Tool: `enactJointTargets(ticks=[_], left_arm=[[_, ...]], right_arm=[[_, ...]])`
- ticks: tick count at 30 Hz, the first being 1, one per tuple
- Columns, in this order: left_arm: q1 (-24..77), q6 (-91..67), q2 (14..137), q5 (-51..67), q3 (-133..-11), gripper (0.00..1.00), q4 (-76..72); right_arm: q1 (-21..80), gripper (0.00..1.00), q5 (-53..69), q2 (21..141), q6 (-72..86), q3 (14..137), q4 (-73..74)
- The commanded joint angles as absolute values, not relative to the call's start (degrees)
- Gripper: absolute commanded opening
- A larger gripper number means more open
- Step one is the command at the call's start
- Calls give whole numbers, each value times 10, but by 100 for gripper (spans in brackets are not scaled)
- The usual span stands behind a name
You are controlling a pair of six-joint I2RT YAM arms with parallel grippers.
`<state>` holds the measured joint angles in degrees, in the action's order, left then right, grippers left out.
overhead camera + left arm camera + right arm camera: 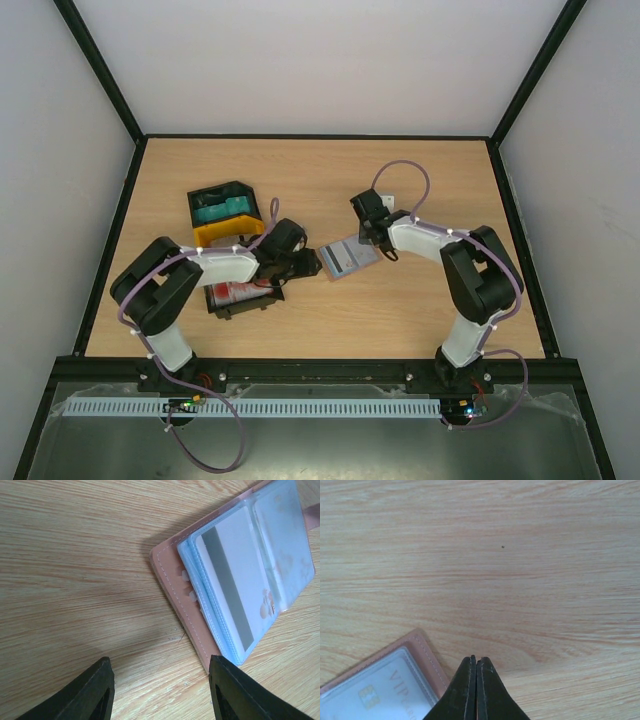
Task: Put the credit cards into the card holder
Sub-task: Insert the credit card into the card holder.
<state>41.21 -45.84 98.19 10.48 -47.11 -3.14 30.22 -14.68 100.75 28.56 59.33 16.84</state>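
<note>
The card holder [345, 260] lies open mid-table, its brown rim [175, 600] around clear sleeves. One sleeve holds a white card with a grey stripe [235, 580]. Another holds a pale card printed "VIP" [380, 692]. My left gripper [311, 263] is open and empty at the holder's left edge; in the left wrist view [160, 682] its right fingertip [235, 690] is by the holder's corner. My right gripper [373, 243] is shut, its tips [476, 680] just beside the holder's corner [427, 655]. Teal things [222, 210] lie in one tray and a red-and-white thing [237, 293] in another.
A black-and-yellow tray [228, 232] stands at the back left. A black tray [245, 308] lies under my left forearm. A small white thing [386, 203] shows behind the right wrist. Black frame rails edge the table.
</note>
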Motion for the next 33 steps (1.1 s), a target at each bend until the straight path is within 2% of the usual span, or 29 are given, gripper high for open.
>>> enactJointTargets(ticks=[1, 9, 18, 22, 23, 26, 28, 33], left_arm=[[406, -453, 974, 101, -451, 55, -10], [405, -461, 971, 83, -442, 55, -7], [408, -451, 1017, 24, -475, 30, 39], [413, -450, 1030, 26, -486, 28, 37], [413, -450, 1031, 26, -488, 28, 37], [413, -449, 1033, 27, -489, 28, 36], [414, -447, 1035, 29, -490, 29, 36], [414, -448, 1034, 35, -487, 30, 34]], right_arm=[[301, 2, -126, 986, 292, 586, 207], [301, 2, -15, 916, 325, 588, 232], [306, 2, 65, 905, 351, 607, 267], [310, 3, 4, 904, 339, 609, 270], [310, 10, -30, 907, 333, 608, 271], [310, 42, -106, 941, 304, 612, 275], [310, 46, -129, 975, 293, 619, 284], [310, 43, -129, 1021, 285, 625, 270]])
